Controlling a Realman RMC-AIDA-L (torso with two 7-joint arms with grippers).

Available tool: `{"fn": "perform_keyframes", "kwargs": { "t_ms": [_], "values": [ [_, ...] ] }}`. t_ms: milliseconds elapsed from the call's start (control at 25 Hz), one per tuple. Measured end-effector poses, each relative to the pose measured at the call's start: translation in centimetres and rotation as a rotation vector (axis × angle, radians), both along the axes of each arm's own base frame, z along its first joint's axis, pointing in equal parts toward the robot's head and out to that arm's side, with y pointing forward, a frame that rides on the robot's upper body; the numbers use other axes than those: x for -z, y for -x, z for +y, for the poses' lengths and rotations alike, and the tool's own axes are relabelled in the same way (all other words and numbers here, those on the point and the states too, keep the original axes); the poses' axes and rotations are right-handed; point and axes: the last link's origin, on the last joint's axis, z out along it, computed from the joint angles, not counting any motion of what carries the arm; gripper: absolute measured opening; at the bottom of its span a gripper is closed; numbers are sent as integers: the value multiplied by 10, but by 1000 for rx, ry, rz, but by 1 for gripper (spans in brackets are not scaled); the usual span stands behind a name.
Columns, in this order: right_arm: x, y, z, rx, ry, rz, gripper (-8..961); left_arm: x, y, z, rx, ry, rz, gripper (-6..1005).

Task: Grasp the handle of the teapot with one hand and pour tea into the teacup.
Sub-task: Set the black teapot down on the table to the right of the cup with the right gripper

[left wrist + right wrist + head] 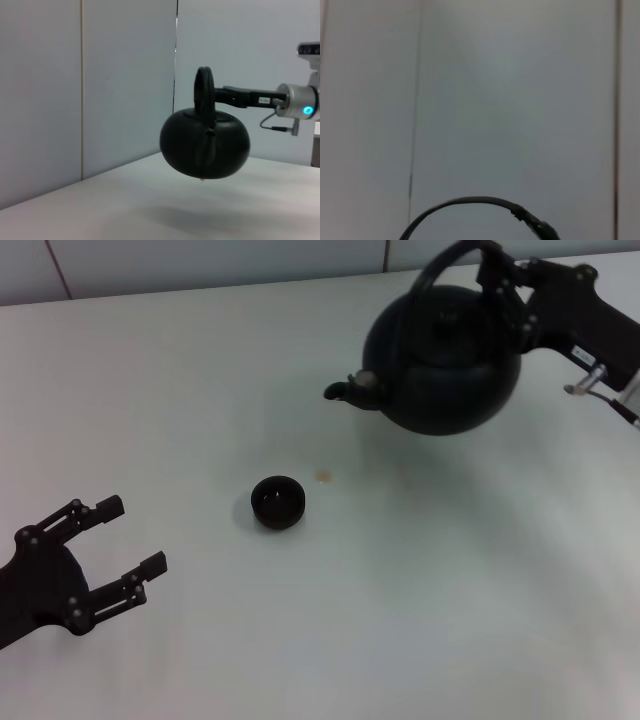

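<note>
The round black teapot (pixel 445 360) hangs in the air at the far right, spout pointing left toward the table's middle. My right gripper (pixel 497 275) is shut on its arched handle (pixel 440 270) from the right. In the left wrist view the teapot (pixel 205 142) floats well above the table, with the handle (pixel 204 92) held by the right arm. The handle's arc (pixel 470 207) also shows in the right wrist view. The small black teacup (pixel 278 502) stands on the table, left of and nearer than the spout. My left gripper (pixel 125 540) rests open at the near left.
A small amber drop (pixel 323 477) lies on the white table (pixel 450 590) just right of the cup. Grey wall panels (pixel 100 90) stand behind the table.
</note>
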Motion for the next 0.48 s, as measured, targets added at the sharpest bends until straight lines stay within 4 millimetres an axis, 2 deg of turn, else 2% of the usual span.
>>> {"fn": "perform_keyframes", "kwargs": {
  "t_ms": [480],
  "values": [
    [23, -24, -33, 112, -14, 92, 94, 0, 0, -1, -1, 6, -6, 813]
  ]
}}
